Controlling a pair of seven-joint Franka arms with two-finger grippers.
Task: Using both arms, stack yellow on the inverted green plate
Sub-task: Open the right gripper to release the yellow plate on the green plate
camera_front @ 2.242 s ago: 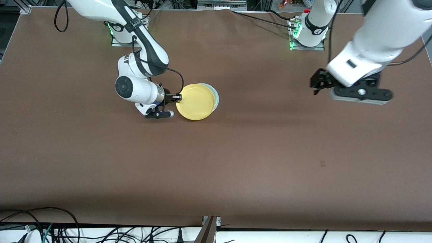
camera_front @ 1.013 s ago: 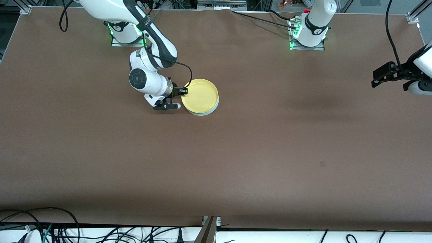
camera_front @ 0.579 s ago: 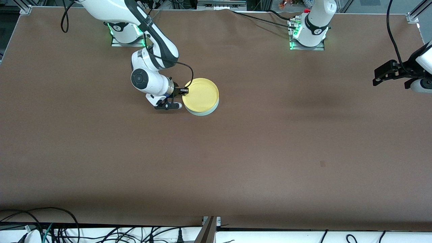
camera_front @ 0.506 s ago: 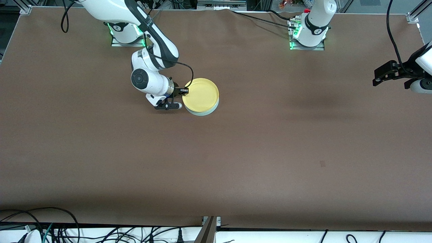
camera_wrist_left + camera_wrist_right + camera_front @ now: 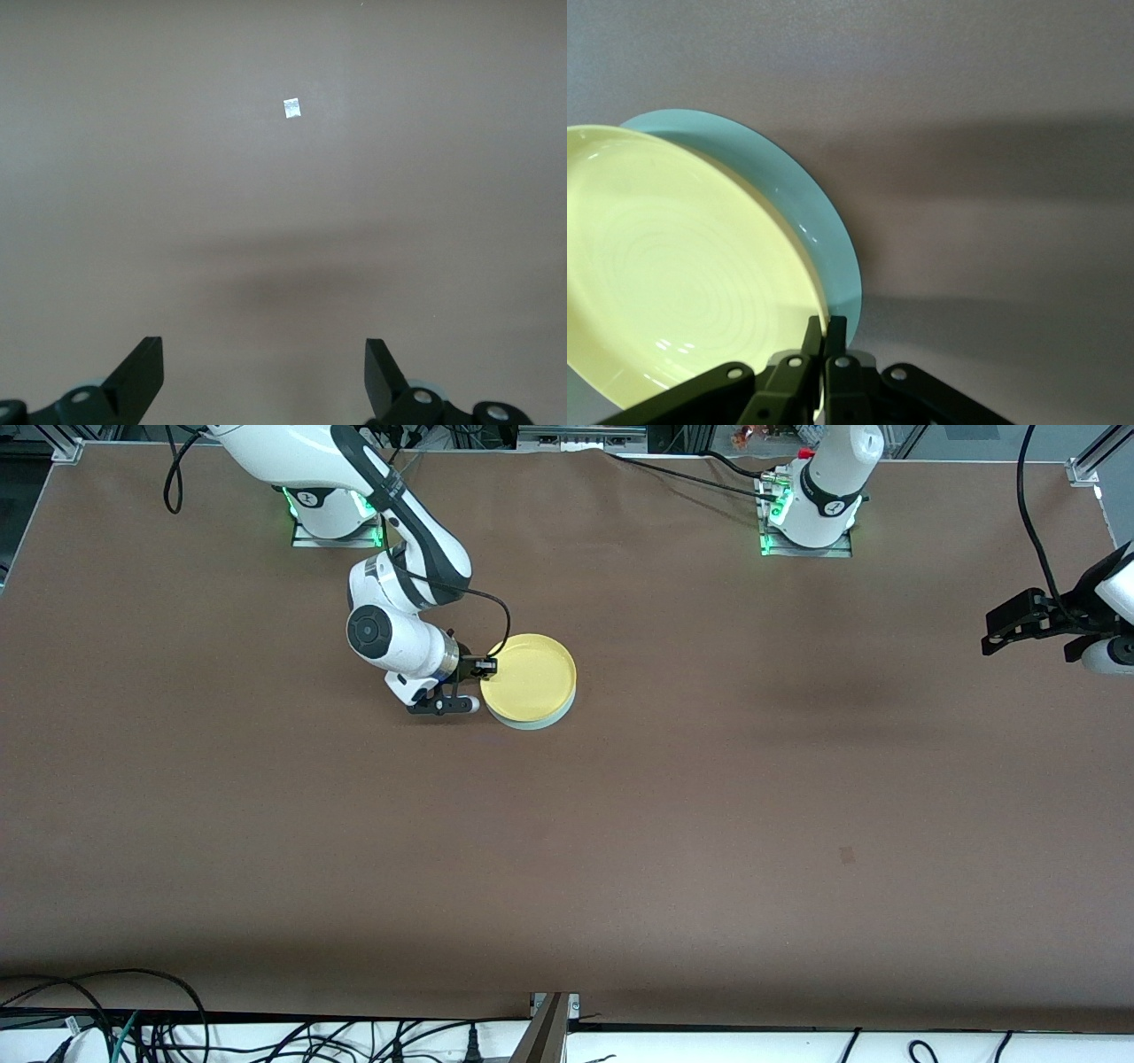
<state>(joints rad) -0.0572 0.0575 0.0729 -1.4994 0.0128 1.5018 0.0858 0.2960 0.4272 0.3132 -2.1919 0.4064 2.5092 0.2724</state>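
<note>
The yellow plate [image 5: 530, 677] lies right way up over the pale green plate [image 5: 542, 721], which shows only as a thin crescent at its rim. In the right wrist view the yellow plate [image 5: 673, 283] covers most of the green plate [image 5: 806, 212]. My right gripper [image 5: 485, 664] is shut on the yellow plate's rim at the side toward the right arm's end of the table; its fingers [image 5: 812, 338] pinch the rim [image 5: 824, 336]. My left gripper [image 5: 1005, 631] hangs open and empty over the left arm's end of the table, its jaws wide apart [image 5: 264, 376].
The brown table [image 5: 620, 824] has a small dark mark [image 5: 847, 856] nearer the front camera. A small white scrap [image 5: 292, 107] lies on the table below the left gripper. Cables [image 5: 106, 1019] run along the edge nearest the front camera.
The right gripper has carried the yellow plate from an offset position to sit squarely over the green plate. The left arm has swung away to its end of the table and now holds still.
</note>
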